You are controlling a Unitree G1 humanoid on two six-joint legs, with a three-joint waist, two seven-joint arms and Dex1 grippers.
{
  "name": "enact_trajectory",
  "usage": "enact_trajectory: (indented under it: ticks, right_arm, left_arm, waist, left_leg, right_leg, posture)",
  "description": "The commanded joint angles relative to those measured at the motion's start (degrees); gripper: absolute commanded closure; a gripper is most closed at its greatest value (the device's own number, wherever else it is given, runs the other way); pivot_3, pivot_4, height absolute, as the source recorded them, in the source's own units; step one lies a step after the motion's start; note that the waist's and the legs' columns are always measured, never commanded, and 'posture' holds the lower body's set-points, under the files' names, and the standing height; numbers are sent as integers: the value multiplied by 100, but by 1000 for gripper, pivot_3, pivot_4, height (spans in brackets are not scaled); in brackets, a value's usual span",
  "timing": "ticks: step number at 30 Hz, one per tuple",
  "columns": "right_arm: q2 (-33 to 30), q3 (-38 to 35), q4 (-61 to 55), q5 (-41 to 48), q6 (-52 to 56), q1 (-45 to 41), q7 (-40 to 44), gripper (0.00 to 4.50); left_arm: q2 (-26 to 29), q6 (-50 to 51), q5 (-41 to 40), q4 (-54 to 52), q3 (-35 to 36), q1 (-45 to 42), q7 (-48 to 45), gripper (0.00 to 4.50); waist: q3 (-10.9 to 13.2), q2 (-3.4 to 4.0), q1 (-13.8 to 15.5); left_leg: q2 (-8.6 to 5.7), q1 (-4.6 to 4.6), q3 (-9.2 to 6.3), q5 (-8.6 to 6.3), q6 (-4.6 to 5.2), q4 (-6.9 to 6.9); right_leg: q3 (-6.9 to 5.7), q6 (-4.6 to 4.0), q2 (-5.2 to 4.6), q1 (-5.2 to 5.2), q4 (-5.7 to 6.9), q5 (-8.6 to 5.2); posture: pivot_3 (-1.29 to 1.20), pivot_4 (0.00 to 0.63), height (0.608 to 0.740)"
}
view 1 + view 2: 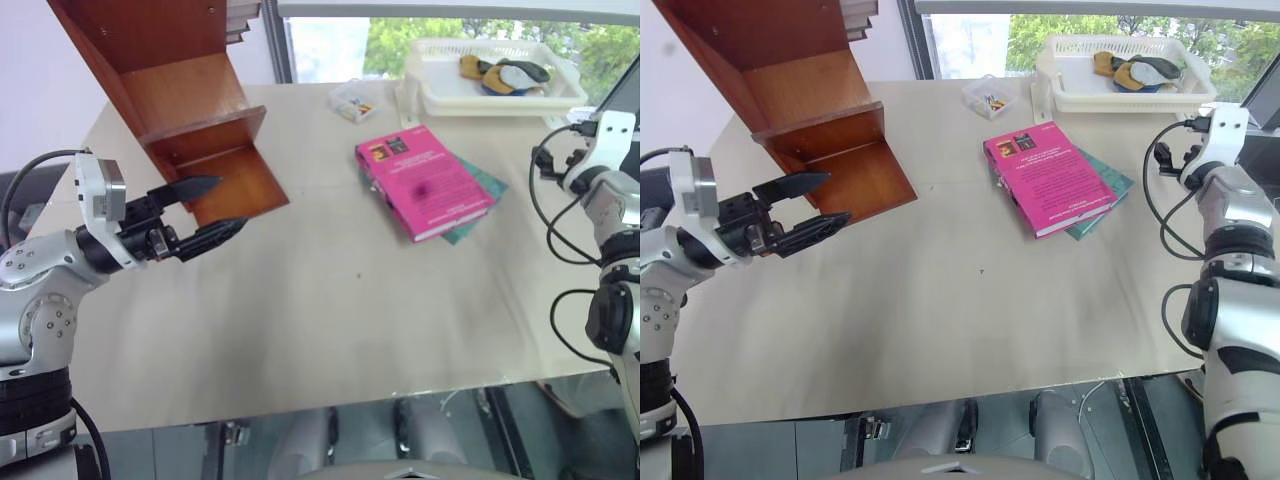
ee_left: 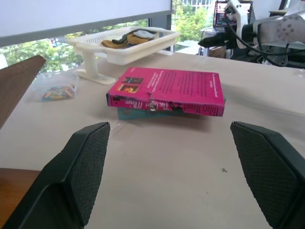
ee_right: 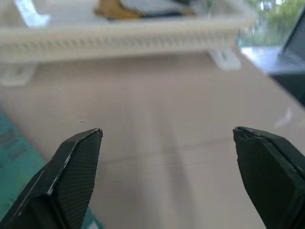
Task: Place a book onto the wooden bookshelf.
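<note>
The book is bright pink (with small dark pictures at one end), the book under it teal-green, the wooden bookshelf reddish-brown.

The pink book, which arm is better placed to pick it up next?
Probably the right. The right gripper, open, is beside the book on the teal book; the left gripper, open, hovers by the wooden bookshelf.

L gripper fingers wide apart; R gripper likewise.
</note>
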Motion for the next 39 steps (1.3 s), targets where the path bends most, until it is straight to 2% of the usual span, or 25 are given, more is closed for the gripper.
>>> enact_trajectory:
  ticks: [1,5,12,18,32,39]
  right_arm:
    - [-140,-164,474,-46,-70,-399,-171,0]
    - [10,-135,704,-152,91,-523,58,0]
    - [392,-1235,871,735,736,-673,-38,0]
    - [542,-1550,834,1001,1176,-647,492,0]
    - [694,-1548,770,1086,2093,-556,1901,0]
    - [675,-953,602,851,3119,-503,3521,0]
  left_arm:
    - [-13,-116,-28,-259,126,81,57,129]
    - [-25,-97,-43,-363,160,160,138,129]
    - [-45,-112,-18,-379,54,90,230,129]
    - [-13,-97,13,-434,146,195,352,129]
    - [-22,-130,15,-551,191,361,471,129]
    - [-35,-162,34,-603,179,468,531,129]
  waist:
    - [1,2,-11]
    - [2,3,-36]
    - [2,3,-125]
    - [2,3,-129]
    - [2,4,-144]
    - [3,5,-141]
  left_leg:
    - [0,0,2,0,0,-3]
    - [1,1,2,0,-1,-9]
    - [1,10,1,0,-1,-8]
    - [0,9,1,0,-1,-9]
    - [0,11,1,0,-1,-9]
    - [0,10,0,0,-1,-9]
  right_leg:
    - [2,0,0,-1,0,0]
    - [3,0,-1,-2,-2,0]
    - [4,0,-4,-2,21,1]
    - [4,0,-5,-2,22,1]
    - [4,0,-5,-2,25,1]
    - [4,0,-5,-2,27,1]
  posture:
    - [0,150,740]
    - [0,150,740]
    - [0,150,740]
    - [0,150,740]
    - [0,150,740]
    - [0,150,740]
